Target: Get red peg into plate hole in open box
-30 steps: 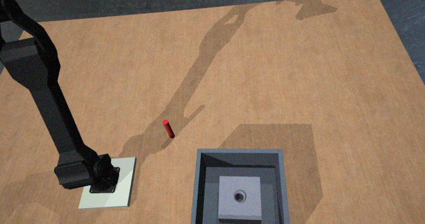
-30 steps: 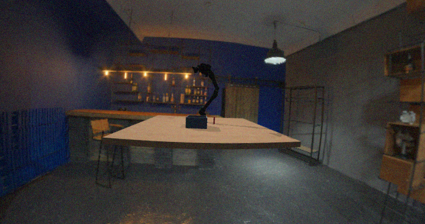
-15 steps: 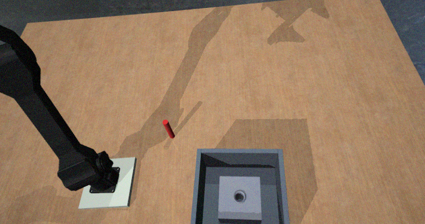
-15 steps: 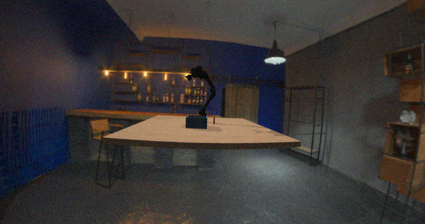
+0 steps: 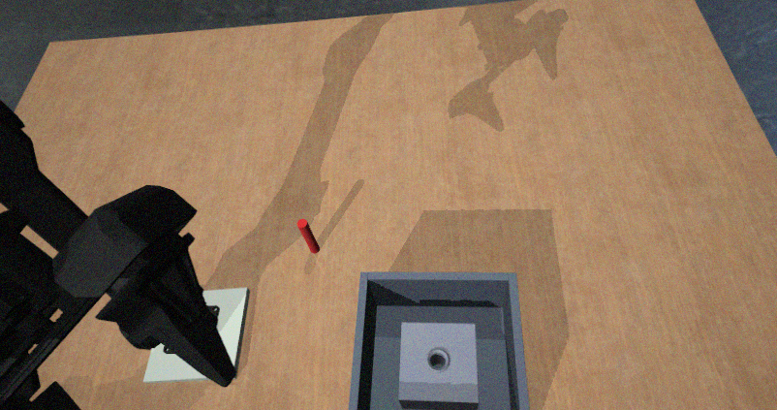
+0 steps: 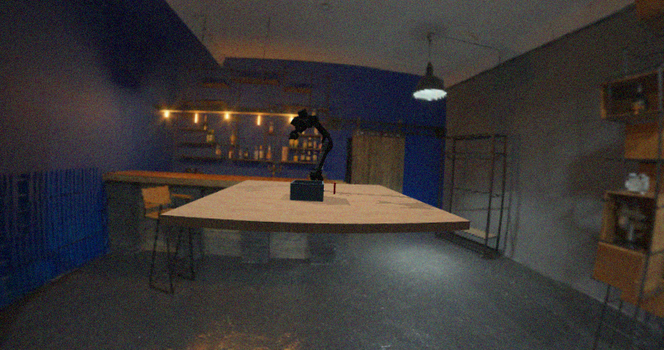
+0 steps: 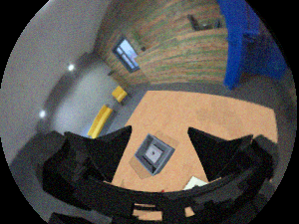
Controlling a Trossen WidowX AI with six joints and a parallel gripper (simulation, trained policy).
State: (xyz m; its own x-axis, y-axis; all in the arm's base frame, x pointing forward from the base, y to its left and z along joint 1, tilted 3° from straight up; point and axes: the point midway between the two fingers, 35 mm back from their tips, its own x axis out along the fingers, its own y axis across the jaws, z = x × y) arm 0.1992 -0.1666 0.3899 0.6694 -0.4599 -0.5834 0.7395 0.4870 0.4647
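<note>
The red peg (image 5: 308, 236) (image 6: 334, 188) stands upright on the table, left of and behind the open box in the top view. Only a red speck of it shows at the lower edge of the wrist view. The grey-blue box (image 5: 435, 275) (image 6: 306, 191) (image 7: 162, 143) holds a pale square plate (image 5: 418, 341) (image 7: 149, 150) with a round hole (image 5: 437, 359) that looks empty. My gripper (image 7: 160, 129) is open, with nothing between its wide-set fingers. It is high above the table, clear of the peg and the box.
The wooden table (image 5: 641, 162) (image 6: 260, 210) (image 7: 234, 133) carries a pale mounting plate (image 5: 239, 303) (image 7: 195, 183) under my arm, left of the box. The box walls stand up around the hole plate. Shadows of the arm and box fall across the table.
</note>
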